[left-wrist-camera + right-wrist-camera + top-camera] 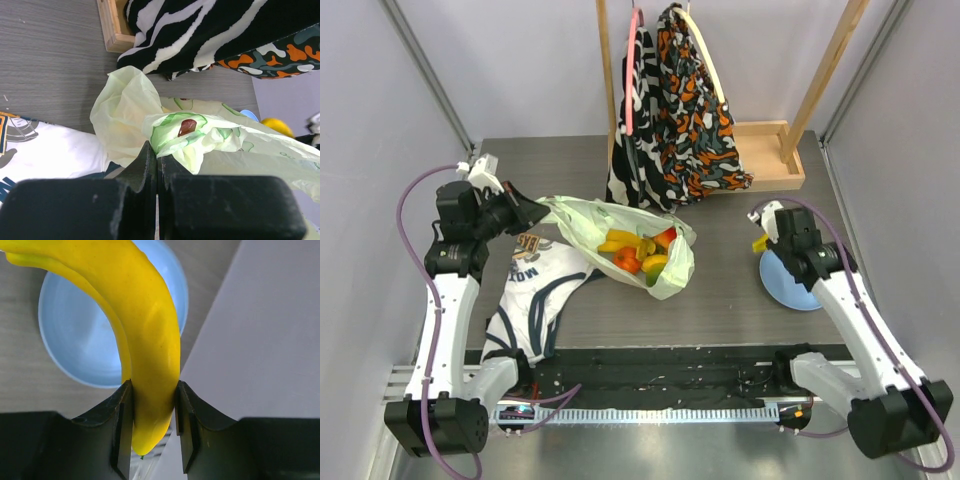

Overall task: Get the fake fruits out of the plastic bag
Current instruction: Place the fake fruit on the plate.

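The pale yellow-green plastic bag [582,222] with avocado prints lies mid-table, its mouth open to the right. Several fake fruits [638,252], yellow, orange and red, lie in it. My left gripper [533,213] is shut on the bag's left edge; in the left wrist view the bag [175,130] bunches at the closed gripper [158,156]. My right gripper [761,233] is shut on the yellow banana [150,340] and holds it above the blue plate [788,283], which also shows in the right wrist view [75,335].
A white garment with navy stripes [535,290] lies left of the bag. Black-white and orange patterned cloths [675,120] hang from a wooden rack [770,160] at the back. Grey walls stand close on both sides.
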`<state>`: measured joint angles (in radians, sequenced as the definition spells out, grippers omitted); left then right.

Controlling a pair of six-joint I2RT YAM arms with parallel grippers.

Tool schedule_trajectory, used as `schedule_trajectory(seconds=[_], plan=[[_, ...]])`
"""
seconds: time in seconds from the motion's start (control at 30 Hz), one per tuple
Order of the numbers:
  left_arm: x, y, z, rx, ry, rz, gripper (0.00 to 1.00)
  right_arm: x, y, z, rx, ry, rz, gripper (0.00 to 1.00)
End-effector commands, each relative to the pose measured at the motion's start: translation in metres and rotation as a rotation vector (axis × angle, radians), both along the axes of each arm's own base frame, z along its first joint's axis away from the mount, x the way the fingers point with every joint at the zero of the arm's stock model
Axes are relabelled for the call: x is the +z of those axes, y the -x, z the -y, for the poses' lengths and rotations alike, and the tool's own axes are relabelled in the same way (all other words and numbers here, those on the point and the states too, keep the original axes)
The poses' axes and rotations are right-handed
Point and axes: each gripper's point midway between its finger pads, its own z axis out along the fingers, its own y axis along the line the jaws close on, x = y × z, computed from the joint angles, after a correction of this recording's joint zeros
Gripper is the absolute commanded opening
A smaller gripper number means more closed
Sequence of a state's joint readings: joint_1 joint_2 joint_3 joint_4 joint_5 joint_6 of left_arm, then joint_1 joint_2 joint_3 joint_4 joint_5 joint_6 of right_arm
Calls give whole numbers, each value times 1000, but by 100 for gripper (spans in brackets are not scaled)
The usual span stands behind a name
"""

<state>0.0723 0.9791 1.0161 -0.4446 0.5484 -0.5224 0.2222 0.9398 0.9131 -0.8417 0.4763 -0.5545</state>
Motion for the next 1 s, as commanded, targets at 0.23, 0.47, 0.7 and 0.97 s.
schedule_trajectory(seconds=[0.23, 0.47, 0.7, 0.97], plan=[[14, -4, -1, -7, -16, 82, 0, -64, 14, 67, -73, -42, -274, 1], [6, -9, -2, -7, -27, 62, 0, -80, -19, 83, 29, -55, -191, 1], [4, -14, -4, -7, -38, 45, 0, -90, -36, 76, 119, -31, -39, 1], [2, -19, -5, -6, -40, 32, 0, -88, -56, 82, 120, 20, 121, 1]])
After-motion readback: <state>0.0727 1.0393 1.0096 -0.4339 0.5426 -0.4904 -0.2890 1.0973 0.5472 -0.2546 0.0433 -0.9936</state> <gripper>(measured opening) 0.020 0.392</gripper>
